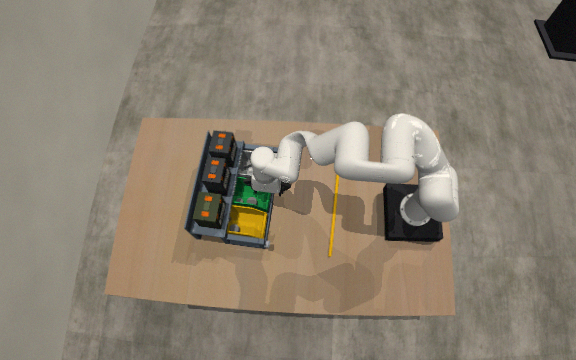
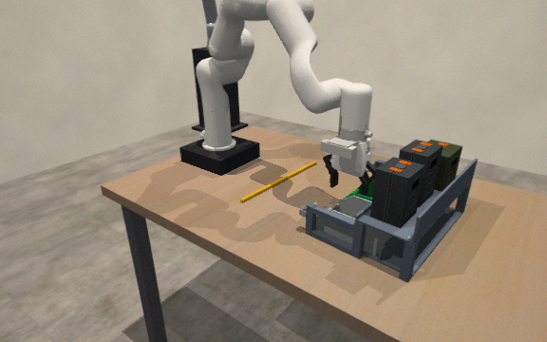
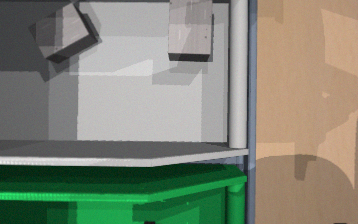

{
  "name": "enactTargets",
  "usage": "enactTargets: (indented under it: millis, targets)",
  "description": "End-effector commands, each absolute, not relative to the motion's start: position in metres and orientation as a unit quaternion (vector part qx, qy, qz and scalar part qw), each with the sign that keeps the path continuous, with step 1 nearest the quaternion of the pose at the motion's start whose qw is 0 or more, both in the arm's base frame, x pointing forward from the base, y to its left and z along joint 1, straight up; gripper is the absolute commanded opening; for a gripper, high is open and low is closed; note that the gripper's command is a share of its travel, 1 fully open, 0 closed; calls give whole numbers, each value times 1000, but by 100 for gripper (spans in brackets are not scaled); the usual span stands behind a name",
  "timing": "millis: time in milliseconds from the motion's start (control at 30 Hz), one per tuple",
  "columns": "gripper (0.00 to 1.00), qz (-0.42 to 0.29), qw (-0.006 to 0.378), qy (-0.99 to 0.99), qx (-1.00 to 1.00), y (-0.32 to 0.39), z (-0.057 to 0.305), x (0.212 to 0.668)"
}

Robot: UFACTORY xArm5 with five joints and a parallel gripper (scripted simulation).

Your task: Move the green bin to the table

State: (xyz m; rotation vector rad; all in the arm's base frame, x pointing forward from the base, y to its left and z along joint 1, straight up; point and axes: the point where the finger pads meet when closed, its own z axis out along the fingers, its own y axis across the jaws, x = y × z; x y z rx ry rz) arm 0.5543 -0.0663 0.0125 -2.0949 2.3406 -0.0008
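The green open bin (image 1: 242,192) (image 2: 355,193) (image 3: 105,195) stands in the middle front slot of the blue-grey shelf (image 1: 193,220) (image 2: 425,223) (image 3: 251,100), between a grey open bin (image 2: 349,206) (image 3: 130,110) and a yellow open bin (image 1: 250,220). My gripper (image 2: 349,180) is open and empty. It points down just above the green bin, near the edge that adjoins the grey bin. In the top view a black finger shows beside the wrist. Two grey blocks (image 3: 62,32) (image 3: 190,30) lie in the grey bin.
Two black closed bins (image 1: 222,142) (image 1: 214,172) and an olive one (image 1: 208,210) stand in the shelf's back row. A thin yellow rod (image 1: 333,215) (image 2: 278,181) lies on the table (image 1: 168,260) between the shelf and the robot base (image 1: 410,220) (image 2: 219,154).
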Motion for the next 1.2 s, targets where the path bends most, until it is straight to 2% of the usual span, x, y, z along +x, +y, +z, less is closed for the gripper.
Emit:
enactTargets:
  millis: [0,1167]
  targets:
    - [100,-4,0,745,-667,-67,12,556]
    - [100,-4,0,745,-667,-67,-6,556]
